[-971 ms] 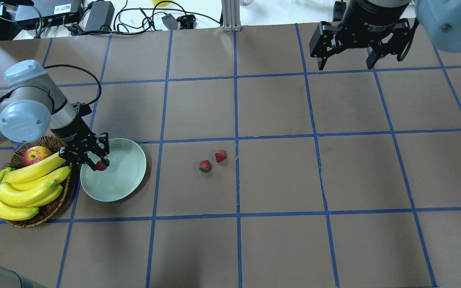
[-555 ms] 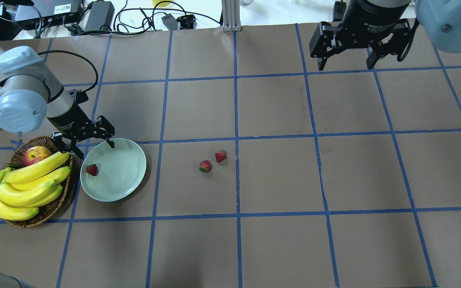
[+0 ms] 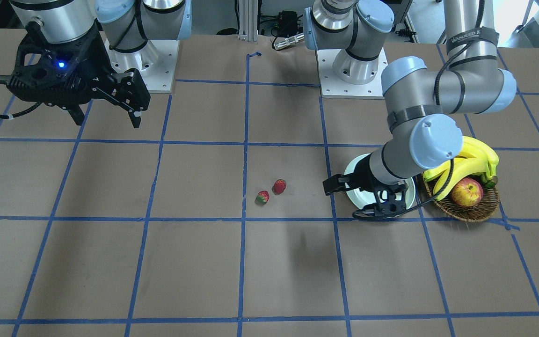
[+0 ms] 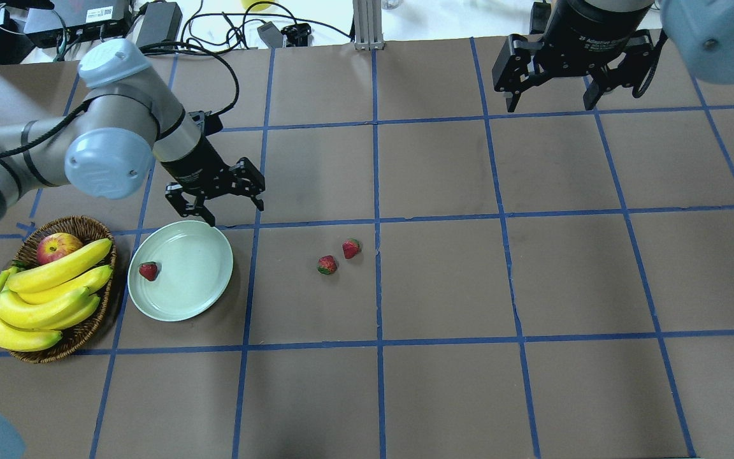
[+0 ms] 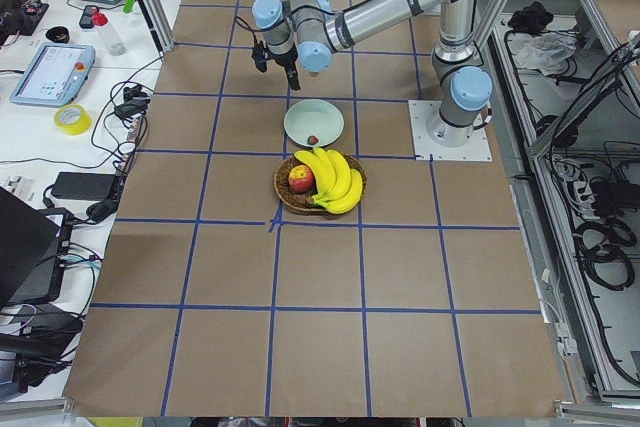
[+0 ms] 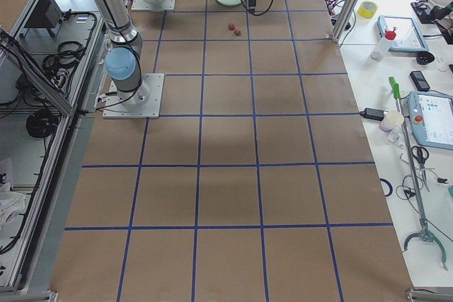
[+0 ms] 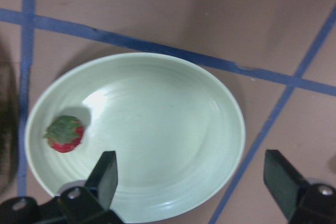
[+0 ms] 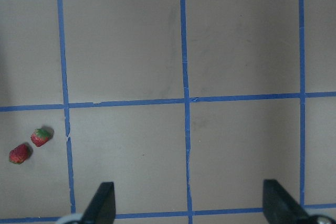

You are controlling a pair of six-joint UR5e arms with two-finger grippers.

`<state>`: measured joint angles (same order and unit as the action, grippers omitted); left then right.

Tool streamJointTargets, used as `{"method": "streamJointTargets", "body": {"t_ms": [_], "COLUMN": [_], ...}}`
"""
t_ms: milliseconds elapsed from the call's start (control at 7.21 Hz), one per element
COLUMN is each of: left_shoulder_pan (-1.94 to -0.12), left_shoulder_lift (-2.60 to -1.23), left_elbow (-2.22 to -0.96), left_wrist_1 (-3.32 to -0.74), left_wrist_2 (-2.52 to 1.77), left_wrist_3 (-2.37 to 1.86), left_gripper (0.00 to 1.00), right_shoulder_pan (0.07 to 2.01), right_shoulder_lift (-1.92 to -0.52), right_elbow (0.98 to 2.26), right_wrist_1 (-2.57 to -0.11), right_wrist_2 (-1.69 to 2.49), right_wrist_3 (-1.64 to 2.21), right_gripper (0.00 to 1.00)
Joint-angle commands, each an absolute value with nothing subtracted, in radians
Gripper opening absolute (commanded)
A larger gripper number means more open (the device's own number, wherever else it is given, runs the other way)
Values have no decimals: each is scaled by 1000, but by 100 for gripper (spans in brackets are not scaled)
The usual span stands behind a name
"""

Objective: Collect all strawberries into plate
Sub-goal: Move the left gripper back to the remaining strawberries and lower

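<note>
As seen from overhead, found one strawberry (image 4: 148,271) lying inside the plate (image 4: 198,280), close to the rim on the basket (image 4: 80,223) side. Found the two remaining strawberries (image 4: 327,264) (image 4: 351,248) on the bare worktop (image 4: 443,280), just beside each other but not touching, well apart from the plate toward the middle.

Recorded the left gripper (image 4: 236,215) hovering over the worktop just past the plate's far rim, fingers spread wide, nothing between them. Recorded the right gripper (image 4: 550,105) raised at the far right, fingers likewise apart and empty, well away from all fruit.

Judged light, small and rounded, probably stiff moulded toys with a slick skin — liable to roll or squirt out under an off-centre pinch. Little risk of breakage.

Recommend straddling from above and closing across the widest part of the red body, below the leafy cap. Avoid the tapered tip and the green top. Advise taking one at a time, fingers aligned to pass clear of the neighbour — otherwise likely to knock it rolling.
</note>
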<state>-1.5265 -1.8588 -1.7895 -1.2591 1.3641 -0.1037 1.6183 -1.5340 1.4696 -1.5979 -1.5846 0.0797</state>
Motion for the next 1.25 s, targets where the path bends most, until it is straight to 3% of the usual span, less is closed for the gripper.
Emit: {"method": "streamJointTargets", "body": {"t_ms": [0, 1110], "left_shoulder_pan": [-1656, -1735], "left_shoulder_lift": [-1879, -1960], "left_elbow": [-1805, -1907], "left_wrist_1": [-1151, -1003], "left_wrist_2": [1327, 1336], "left_wrist_3": [-120, 34], "left_gripper": [100, 100], "right_shoulder_pan": [1618, 1618], "right_shoulder_lift": [-1534, -1534], "right_elbow": [1470, 1470], "right_wrist_1": [-1597, -1597], "right_wrist_2": [-1585, -1585], "right_wrist_3": [80, 80], "right_gripper": [100, 100]}}
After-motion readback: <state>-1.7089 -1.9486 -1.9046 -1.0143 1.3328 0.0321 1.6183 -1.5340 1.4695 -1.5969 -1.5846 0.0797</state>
